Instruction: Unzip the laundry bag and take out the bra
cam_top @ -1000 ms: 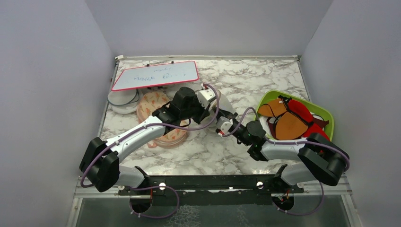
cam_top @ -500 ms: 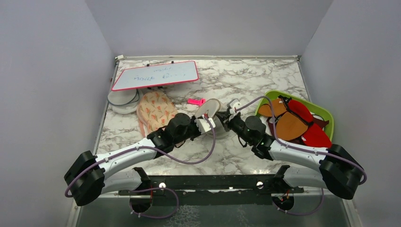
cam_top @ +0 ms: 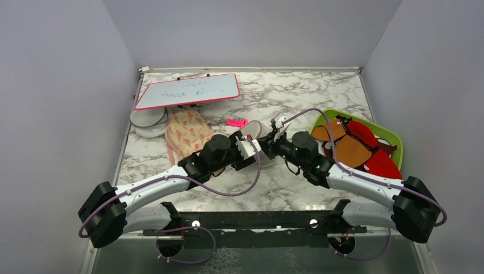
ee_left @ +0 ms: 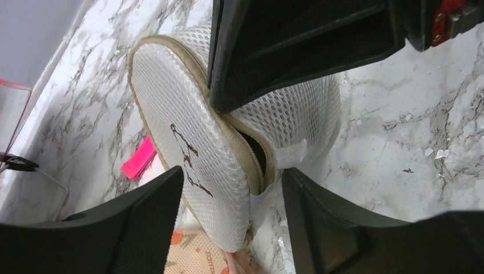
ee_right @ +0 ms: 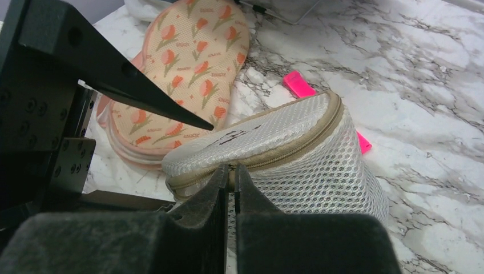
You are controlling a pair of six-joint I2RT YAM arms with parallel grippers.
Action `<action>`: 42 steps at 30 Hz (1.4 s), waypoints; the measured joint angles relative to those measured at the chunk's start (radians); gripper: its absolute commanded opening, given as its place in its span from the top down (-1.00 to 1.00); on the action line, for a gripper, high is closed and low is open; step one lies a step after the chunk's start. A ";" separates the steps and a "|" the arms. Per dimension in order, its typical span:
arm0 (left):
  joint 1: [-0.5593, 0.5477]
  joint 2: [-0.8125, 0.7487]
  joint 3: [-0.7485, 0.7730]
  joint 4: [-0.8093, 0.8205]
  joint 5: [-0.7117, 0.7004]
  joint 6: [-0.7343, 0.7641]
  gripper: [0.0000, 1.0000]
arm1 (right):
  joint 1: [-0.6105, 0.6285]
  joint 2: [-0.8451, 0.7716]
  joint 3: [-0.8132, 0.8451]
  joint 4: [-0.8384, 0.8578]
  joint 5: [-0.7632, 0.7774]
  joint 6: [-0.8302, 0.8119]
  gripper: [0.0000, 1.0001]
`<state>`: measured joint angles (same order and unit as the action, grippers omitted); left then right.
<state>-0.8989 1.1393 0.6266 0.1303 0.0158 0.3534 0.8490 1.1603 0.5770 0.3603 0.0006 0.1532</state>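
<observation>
The laundry bag [cam_top: 258, 129] is a small white mesh dome with a beige zip rim, standing on edge mid-table. In the left wrist view the laundry bag [ee_left: 188, 131] shows a short gap in its zip, with only darkness inside. The bra is hidden. My right gripper [cam_top: 278, 136] comes in from the right. In its own view the right gripper [ee_right: 231, 170] is shut, its tips pinching the beige zip rim [ee_right: 285, 153]. My left gripper [cam_top: 250, 146] is open. Its fingers [ee_left: 122, 222] stand on either side of the bag's lower edge without touching it.
A peach floral pouch [cam_top: 187, 135] lies left of the bag. A pink clip [cam_top: 236, 122] lies just behind the bag. A whiteboard [cam_top: 187, 90] leans at the back left. A green tray [cam_top: 317, 121] of red, orange and brown garments sits at the right.
My left arm has stayed beside the bag, and its jaws have opened. My right gripper has moved up to the bag's zip rim.
</observation>
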 measured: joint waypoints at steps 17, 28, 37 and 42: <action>0.000 0.020 0.049 0.010 -0.005 -0.067 0.54 | 0.000 0.013 0.054 -0.079 -0.017 0.113 0.99; 0.000 0.020 0.049 0.010 -0.047 -0.048 1.00 | 0.000 0.010 0.054 -0.088 0.024 0.128 0.99; 0.000 -0.006 0.044 0.010 -0.047 -0.047 1.00 | 0.001 0.006 -0.036 0.071 0.096 0.087 0.98; 0.000 -0.021 0.037 0.013 -0.046 -0.045 1.00 | 0.000 0.005 -0.068 0.144 0.224 0.077 0.98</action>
<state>-0.8989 1.1179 0.6632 0.1436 -0.0303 0.3084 0.8486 1.1648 0.5091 0.5045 0.2245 0.2306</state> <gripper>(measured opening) 0.020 0.016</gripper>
